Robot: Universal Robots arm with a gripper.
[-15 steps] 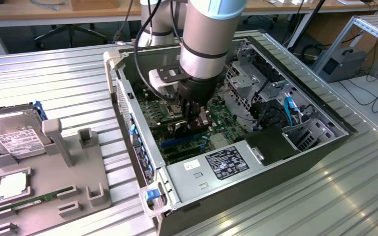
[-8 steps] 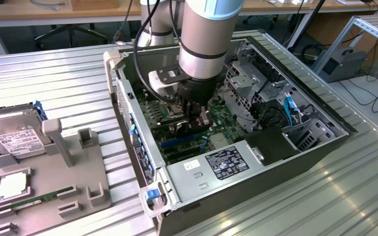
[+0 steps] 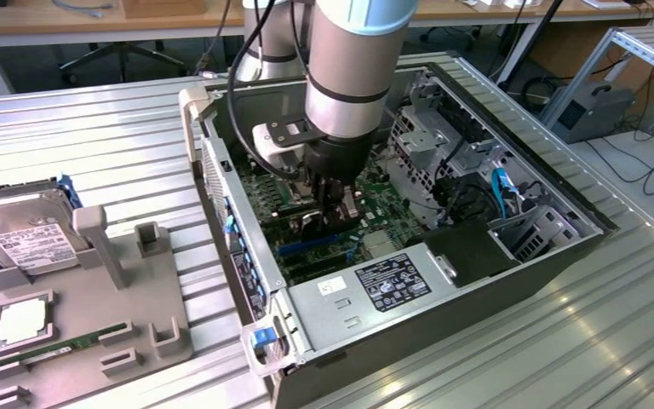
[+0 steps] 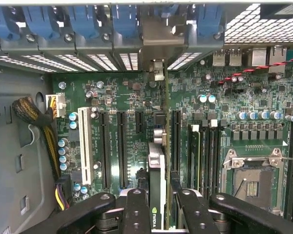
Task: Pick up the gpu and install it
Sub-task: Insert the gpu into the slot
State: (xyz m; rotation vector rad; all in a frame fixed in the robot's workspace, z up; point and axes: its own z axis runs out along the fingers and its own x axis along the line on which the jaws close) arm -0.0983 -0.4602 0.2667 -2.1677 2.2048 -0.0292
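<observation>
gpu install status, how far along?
Done: the gpu is picked up and inside the PC case. In hand: the gripper is shut on it, card edge-on over the motherboard slots, bracket toward the rear openings. Left: seating can't be confirmed, and the card is not yet released.

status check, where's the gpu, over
gripper shut on gpu, down inside the pc case. card edge-on at motherboard slots. nothing seen in its way.
</observation>
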